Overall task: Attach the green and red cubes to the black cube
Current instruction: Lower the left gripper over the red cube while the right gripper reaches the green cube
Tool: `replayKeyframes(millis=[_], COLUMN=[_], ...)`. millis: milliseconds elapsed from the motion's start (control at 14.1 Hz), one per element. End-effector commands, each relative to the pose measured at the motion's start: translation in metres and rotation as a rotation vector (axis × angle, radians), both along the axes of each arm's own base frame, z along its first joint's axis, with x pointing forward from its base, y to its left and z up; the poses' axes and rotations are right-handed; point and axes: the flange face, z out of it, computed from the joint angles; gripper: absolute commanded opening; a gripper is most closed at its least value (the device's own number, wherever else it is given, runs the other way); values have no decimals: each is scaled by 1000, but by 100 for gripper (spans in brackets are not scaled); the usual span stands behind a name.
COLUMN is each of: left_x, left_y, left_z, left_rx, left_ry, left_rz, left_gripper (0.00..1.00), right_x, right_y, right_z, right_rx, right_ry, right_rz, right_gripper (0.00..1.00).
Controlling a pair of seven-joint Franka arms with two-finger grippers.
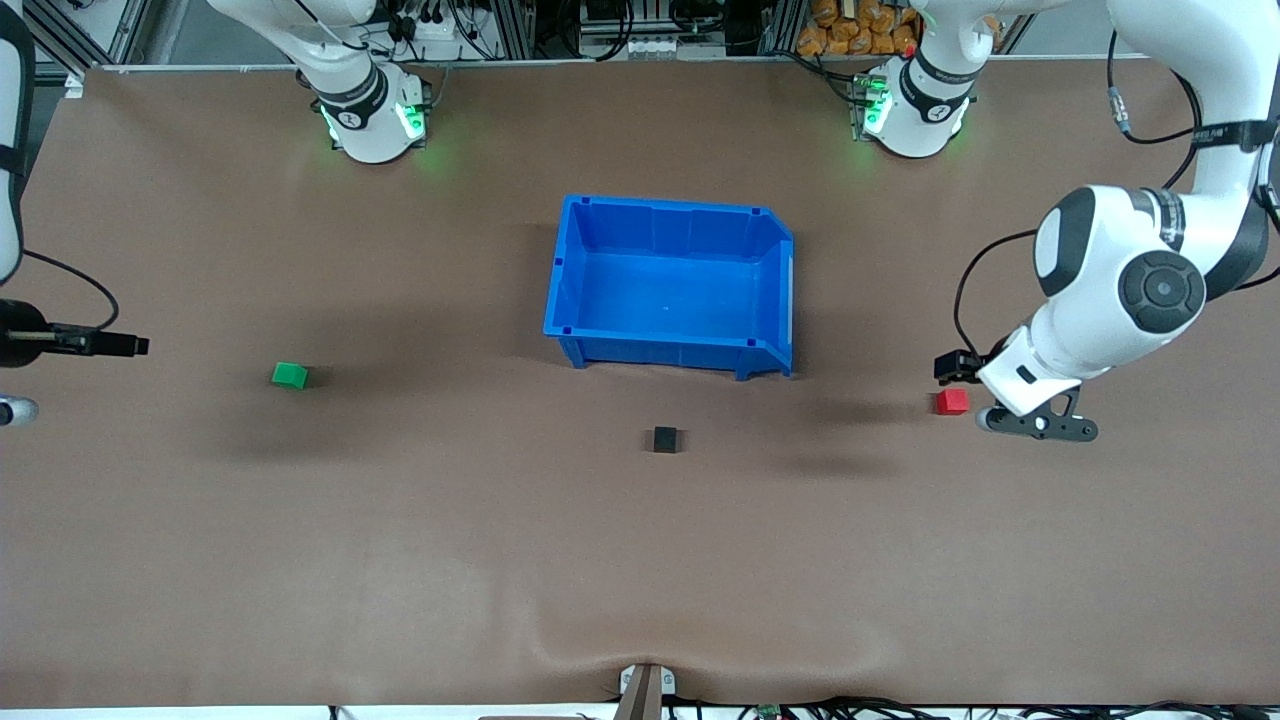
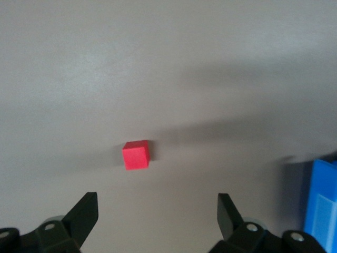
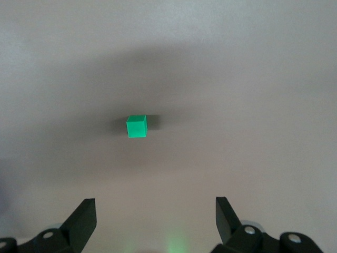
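Note:
Three small cubes lie apart on the brown table. The green cube is toward the right arm's end, and the red cube toward the left arm's end. Between them is the black cube, nearer the front camera than the bin. My left gripper hangs open over the table just beside the red cube, nothing between its fingers. My right gripper is open and empty too. The green cube lies ahead of it, well apart. In the front view the right hand is mostly cut off at the edge.
An empty blue bin stands mid-table, farther from the front camera than the black cube; its corner shows in the left wrist view. Both arm bases stand at the table's back edge.

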Motion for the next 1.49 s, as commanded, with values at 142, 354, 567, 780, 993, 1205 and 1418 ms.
replayKeyframes(millis=[142, 354, 567, 780, 993, 1205, 1418], left_x=[11, 16, 20, 24, 20, 12, 2], left_y=[2, 3, 11, 14, 20, 36, 51], left_z=[-38, -57, -78, -106, -118, -128, -135], left_rx=[-7, -17, -27, -41, -40, -9, 1], left_ry=[-15, -28, -36, -47, -26, -5, 17], left_rz=[1, 3, 17, 25, 28, 20, 36], left_gripper=[100, 100, 100, 100, 100, 100, 100], right_x=[10, 10, 9, 8, 11, 12, 5], right_y=[5, 7, 13, 17, 19, 19, 20], right_z=[-31, -51, -69, -78, -97, -117, -138], right_rx=[4, 26, 24, 16, 12, 2, 6], right_ry=[25, 28, 16, 21, 18, -7, 0], right_rz=[-26, -36, -29, -40, -37, -37, -46], right_gripper=[100, 100, 100, 100, 100, 100, 100])
